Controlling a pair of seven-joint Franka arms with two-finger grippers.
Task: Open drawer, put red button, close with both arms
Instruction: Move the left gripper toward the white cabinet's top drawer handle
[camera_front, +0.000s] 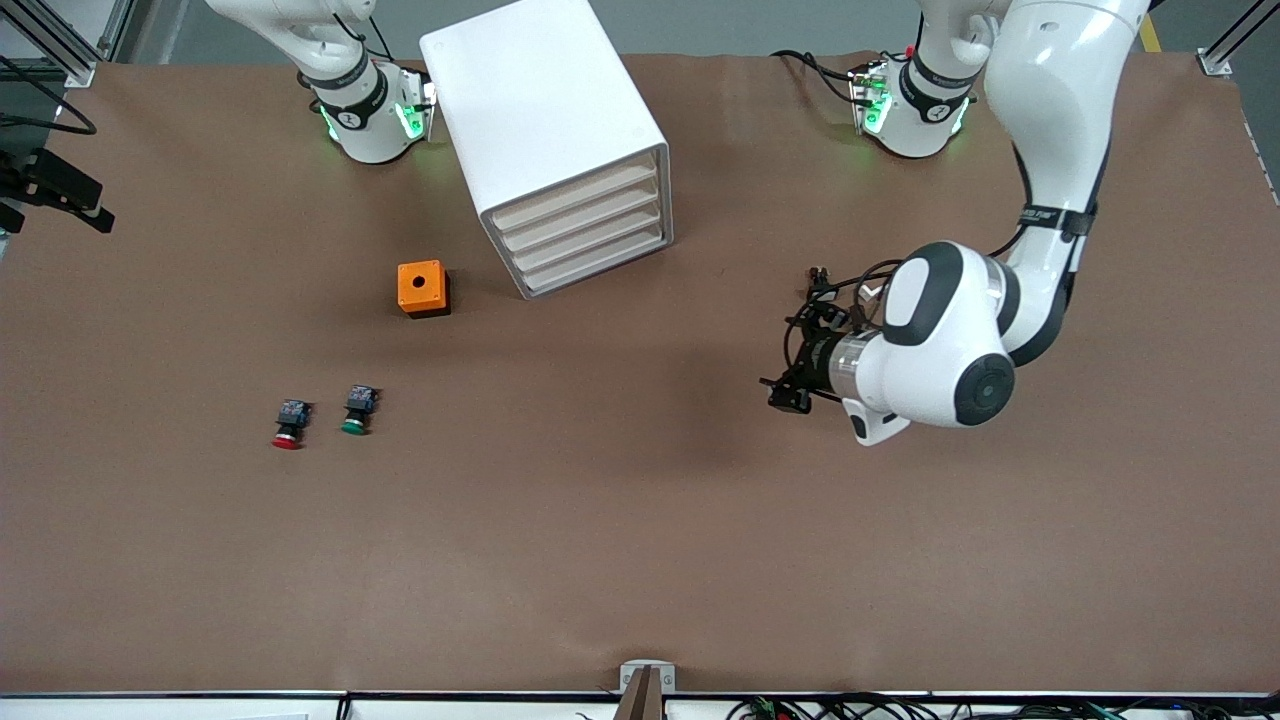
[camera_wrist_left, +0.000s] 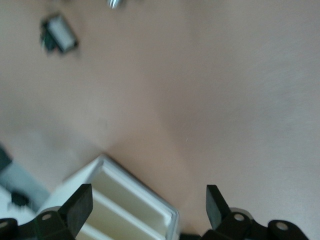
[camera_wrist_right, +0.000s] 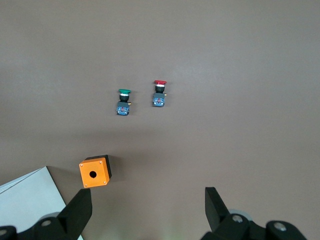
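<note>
The white cabinet (camera_front: 545, 120) stands at the back middle, its stacked drawer fronts (camera_front: 585, 235) all shut. My left gripper (camera_front: 798, 335) hangs open and empty above the table beside the cabinet, toward the left arm's end. In the left wrist view its jaws (camera_wrist_left: 148, 202) frame the cabinet's drawer fronts (camera_wrist_left: 122, 192). The red button (camera_front: 289, 424) lies on the table toward the right arm's end, beside its green twin (camera_front: 357, 410). My right gripper (camera_wrist_right: 147, 210) is open and empty high over the table. Its wrist view shows the red button (camera_wrist_right: 159, 93) far below. That gripper is at the left edge of the front view.
An orange box with a hole (camera_front: 423, 288) sits between the cabinet and the buttons; the right wrist view shows it (camera_wrist_right: 94, 171) next to a cabinet corner (camera_wrist_right: 25, 200) and the green button (camera_wrist_right: 123, 101). My right gripper (camera_front: 55, 190) juts in at the right arm's table end.
</note>
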